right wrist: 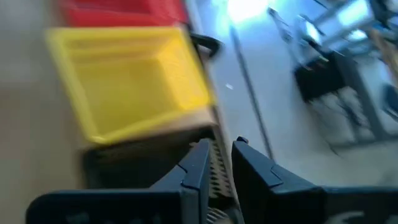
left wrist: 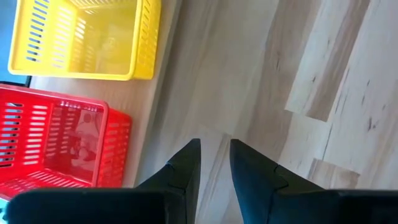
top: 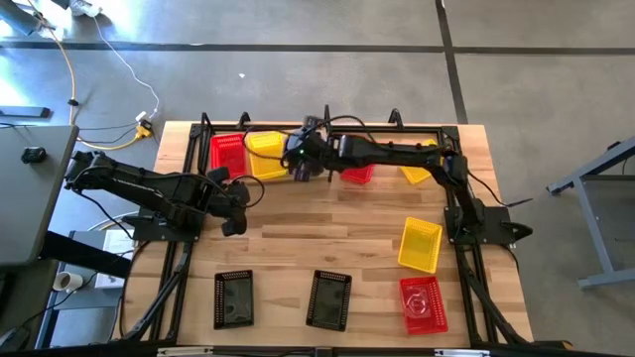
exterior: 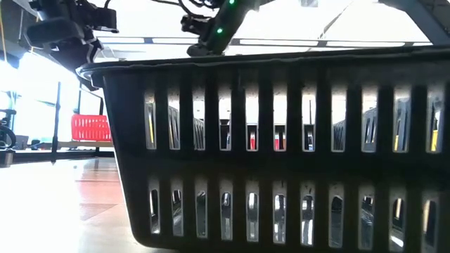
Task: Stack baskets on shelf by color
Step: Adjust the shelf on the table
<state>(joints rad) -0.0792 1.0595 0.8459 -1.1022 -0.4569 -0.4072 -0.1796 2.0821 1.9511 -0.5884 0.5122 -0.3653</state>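
filling the low view, a black basket [exterior: 281, 147] stands right in front of the lens on the wooden surface [top: 327, 248], one of two black baskets along the near edge, the other [top: 233, 298] to its left from above. a red basket [top: 423, 303] and a tilted yellow basket [top: 420, 244] sit towards the near right corner. on the shelf [top: 466, 139] at the far edge, a red basket [top: 227, 152] and a yellow basket [top: 266, 155] stand side by side at the left end; further right another red basket [top: 358, 176] and a yellow one [top: 415, 174] are partly hidden by the right arm. the right end effector [top: 298, 159] reaches across to just beside the yellow basket on the shelf, fingers [right wrist: 196, 165] a narrow gap apart, with the grey slotted edge of something between them that cannot be identified. the left end effector [top: 238, 203] hangs over bare wood near the shelf's left end, fingers [left wrist: 186, 165] slightly apart, empty
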